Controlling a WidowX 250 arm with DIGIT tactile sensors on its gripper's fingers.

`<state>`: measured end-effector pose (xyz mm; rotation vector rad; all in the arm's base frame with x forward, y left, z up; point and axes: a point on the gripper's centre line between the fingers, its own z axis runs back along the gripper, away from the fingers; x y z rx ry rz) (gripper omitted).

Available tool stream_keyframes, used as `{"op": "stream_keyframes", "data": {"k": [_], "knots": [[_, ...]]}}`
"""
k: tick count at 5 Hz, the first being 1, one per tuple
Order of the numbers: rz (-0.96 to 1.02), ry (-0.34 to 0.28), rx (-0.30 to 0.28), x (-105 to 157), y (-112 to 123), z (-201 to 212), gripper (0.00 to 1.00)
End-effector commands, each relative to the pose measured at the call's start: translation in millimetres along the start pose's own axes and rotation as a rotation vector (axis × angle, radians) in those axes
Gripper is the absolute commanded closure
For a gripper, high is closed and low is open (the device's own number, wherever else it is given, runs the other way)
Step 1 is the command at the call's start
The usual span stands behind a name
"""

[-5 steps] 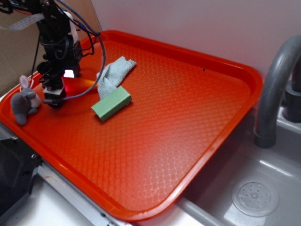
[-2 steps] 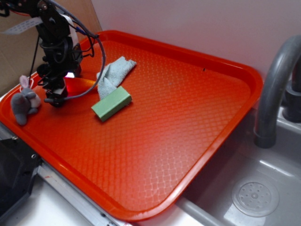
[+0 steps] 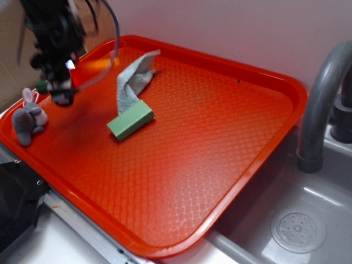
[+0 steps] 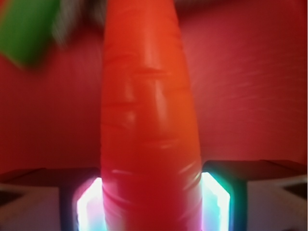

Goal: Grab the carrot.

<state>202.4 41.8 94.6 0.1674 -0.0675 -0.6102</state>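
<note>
The carrot (image 4: 149, 120) fills the middle of the wrist view, glossy orange, running from bottom to top. My gripper (image 4: 151, 195) is shut on it, with a lit finger pad (image 4: 89, 207) pressed against each side. In the exterior view the gripper (image 3: 61, 92) is blurred and lifted above the tray's far left corner. The carrot (image 3: 92, 66) shows there only as a bright orange streak beside the gripper. A small green spot sits at the gripper's left, too blurred to name.
The red tray (image 3: 286, 88) holds a green block (image 3: 130, 120), a grey-blue cloth (image 3: 132, 77) drawn up into a strip, and a grey plush animal (image 3: 28, 118) at the left rim. A grey faucet (image 3: 322, 99) and sink (image 3: 297, 231) stand to the right.
The gripper has risen from the tray surface toward the upper left with the carrot in it. The cloth has been pulled up and stretched out.
</note>
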Motion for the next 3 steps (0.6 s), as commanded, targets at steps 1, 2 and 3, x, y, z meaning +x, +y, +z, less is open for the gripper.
{"op": "stream_keyframes", "data": {"k": [1, 2, 3], "knots": [[0.525, 0.017, -0.056, 5.6, 19.1, 83.6, 1.0], [0.77, 0.082, -0.086, 7.2, 21.0, 93.8, 1.0], [1.009, 0.057, -0.059, 6.5, 16.1, 80.0, 1.0]]}}
